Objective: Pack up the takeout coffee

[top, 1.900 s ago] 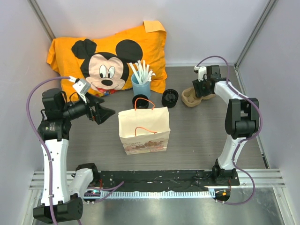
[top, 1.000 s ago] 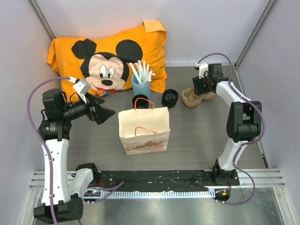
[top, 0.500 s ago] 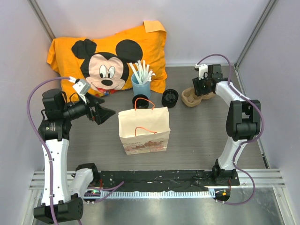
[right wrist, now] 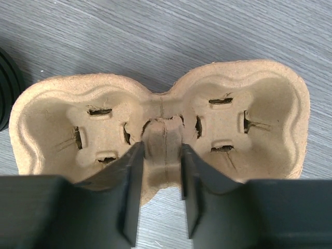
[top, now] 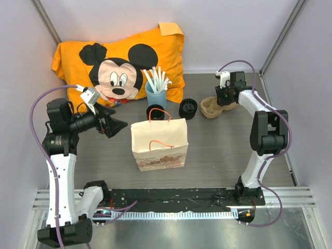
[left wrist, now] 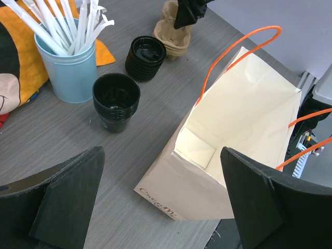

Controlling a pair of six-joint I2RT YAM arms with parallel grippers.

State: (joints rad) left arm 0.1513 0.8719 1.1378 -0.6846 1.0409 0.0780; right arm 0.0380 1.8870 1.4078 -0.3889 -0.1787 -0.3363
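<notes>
— What's in the paper bag [top: 158,148]?

— Nothing that I can see; it stands upright in the middle of the table [top: 223,150], mouth open and orange handles up; the left wrist view looks straight down to its bare bottom.

— And the other containers?

— A blue cup [left wrist: 70,70] packed with white sticks [left wrist: 54,21] sits behind the bag; a deep stack of nested black cups is just beside it; farther right lies a pulp cup carrier [right wrist: 259,114] with two wells, both unfilled.

— Where's the takeout coffee [top: 188,108]?

— None that I can see; a squat stack of nested black lids is on the table behind the bag's far right corner, between the black cups and the carrier; it is just beside the carrier and apart from the bag.

— The hands?

— The left hand [top: 118,124] hangs in the air left of the bag, fingers spread wide, holding nothing; the right hand [right wrist: 161,148] is down on the carrier, its fingers closed on the raised ridge between the two wells.

— And the room?

— Grey wood-grain table; pale walls [top: 233,31] around it; an orange cushion [top: 161,46] with a cartoon mouse at the back left; a metal rail [top: 181,197] along the near edge, where the arms are bolted.
</notes>
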